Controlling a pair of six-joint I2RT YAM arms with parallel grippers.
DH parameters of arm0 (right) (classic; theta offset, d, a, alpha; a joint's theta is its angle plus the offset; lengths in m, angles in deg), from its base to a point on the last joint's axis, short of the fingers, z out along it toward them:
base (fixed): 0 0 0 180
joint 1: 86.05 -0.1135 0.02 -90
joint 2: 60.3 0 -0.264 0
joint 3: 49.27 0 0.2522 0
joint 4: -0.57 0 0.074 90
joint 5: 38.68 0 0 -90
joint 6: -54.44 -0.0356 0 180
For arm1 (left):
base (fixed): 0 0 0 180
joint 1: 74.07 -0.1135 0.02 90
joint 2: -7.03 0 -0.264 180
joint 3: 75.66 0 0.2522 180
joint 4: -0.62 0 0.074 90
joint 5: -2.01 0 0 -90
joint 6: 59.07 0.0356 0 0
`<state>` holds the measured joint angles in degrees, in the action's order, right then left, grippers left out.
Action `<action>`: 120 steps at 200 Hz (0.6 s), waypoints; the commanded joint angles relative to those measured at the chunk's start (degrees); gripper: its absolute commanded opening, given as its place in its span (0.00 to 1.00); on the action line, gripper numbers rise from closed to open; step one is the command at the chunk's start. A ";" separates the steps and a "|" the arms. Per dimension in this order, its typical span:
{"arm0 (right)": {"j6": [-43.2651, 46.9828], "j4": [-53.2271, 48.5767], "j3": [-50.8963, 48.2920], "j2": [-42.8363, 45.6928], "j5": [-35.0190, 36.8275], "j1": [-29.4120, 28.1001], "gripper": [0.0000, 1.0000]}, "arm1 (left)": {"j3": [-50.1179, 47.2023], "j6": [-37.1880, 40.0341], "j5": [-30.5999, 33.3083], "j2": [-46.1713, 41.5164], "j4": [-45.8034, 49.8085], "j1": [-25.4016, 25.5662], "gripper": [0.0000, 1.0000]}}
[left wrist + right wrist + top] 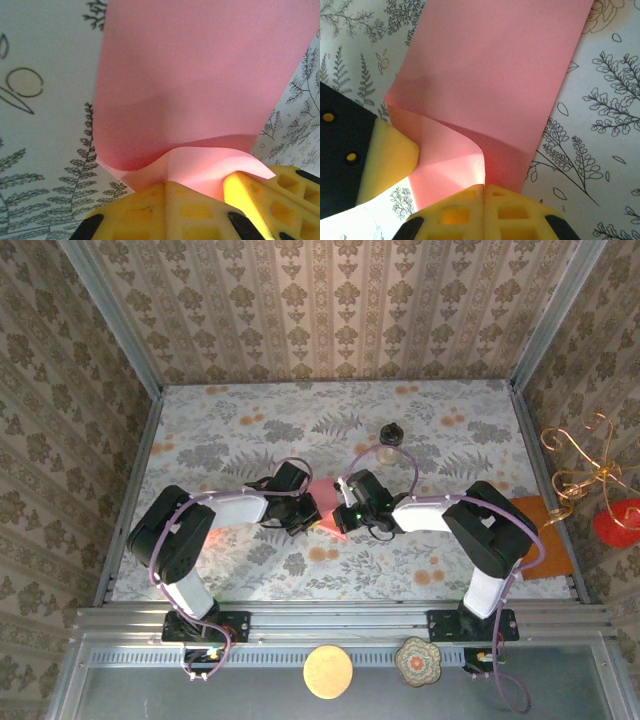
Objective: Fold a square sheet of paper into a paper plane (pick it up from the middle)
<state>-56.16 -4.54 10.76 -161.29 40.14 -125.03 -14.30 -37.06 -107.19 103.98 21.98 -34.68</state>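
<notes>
Paper (490, 75) lies in the middle of the surface (250, 420), partly folded, with left gripper (166, 194) and right gripper (484, 192) both clamped on its lifted edge (no gap showing). I'd square the edges before creasing.

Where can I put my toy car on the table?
The far-left corner of the table, behind the left arm, is bare. So is the far right, between the jar and the side wall. The middle is crowded: the left pincer and right pincer both pinch the pink paper there.
</notes>
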 commanded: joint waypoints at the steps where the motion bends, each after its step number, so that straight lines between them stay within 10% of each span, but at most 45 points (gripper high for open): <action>1: -1.97 -6.46 1.55 1.27 -0.71 0.31 0.14 | -1.52 -1.44 1.63 1.58 1.74 0.07 0.08; 59: -9.38 -14.68 2.69 9.38 0.74 2.67 0.38 | -1.98 -1.80 1.76 1.32 1.94 -0.29 0.08; 120: -11.69 -17.85 3.06 9.70 -13.59 2.14 0.19 | -1.45 -1.54 1.76 1.25 2.44 -0.24 0.08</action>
<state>-66.15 -19.73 13.29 -151.69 33.65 -122.08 -14.63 -37.74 -107.23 104.09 21.22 -34.74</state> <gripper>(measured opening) 0.226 0.080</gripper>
